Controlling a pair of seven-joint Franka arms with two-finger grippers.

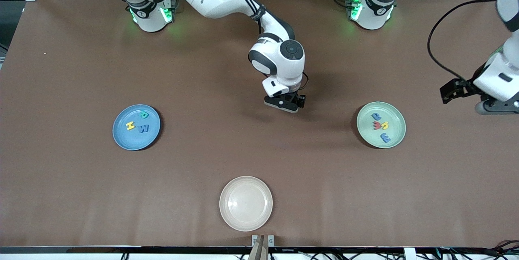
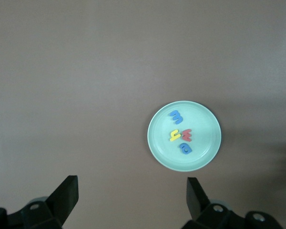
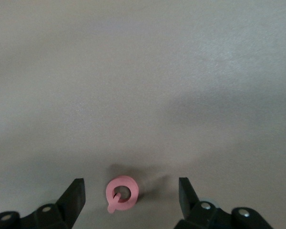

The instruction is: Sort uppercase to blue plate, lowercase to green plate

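The right tool (image 3: 131, 193) is low over the middle of the worktop (image 1: 259, 158), between the two coloured plates. Its fingers (image 3: 75, 196) stand apart on either side of the pink Q (image 3: 122, 193), which lies flat on the brown surface; neither finger touches it, so nothing is gripped. In the front view the tool's body hides the Q.

The left tool (image 2: 132, 195) hangs in the air over the worktop's edge at the left arm's end, just beside the green plate (image 1: 399, 128). Its fingers are wide open and empty (this arm waits).

The blue plate (image 1: 123, 134) sits toward the right arm's end. In it lie the yellow H (image 1: 130, 125), the blue W (image 1: 144, 128) and the green R (image 1: 142, 115).

The green plate holds four lowercase pieces in a loose cluster: the a (image 2: 186, 148), the red m (image 2: 187, 135), the yellow h (image 2: 175, 136) and the blue m (image 2: 176, 116).

A cream plate (image 1: 246, 203) sits nearer the front camera than both, midway between them.
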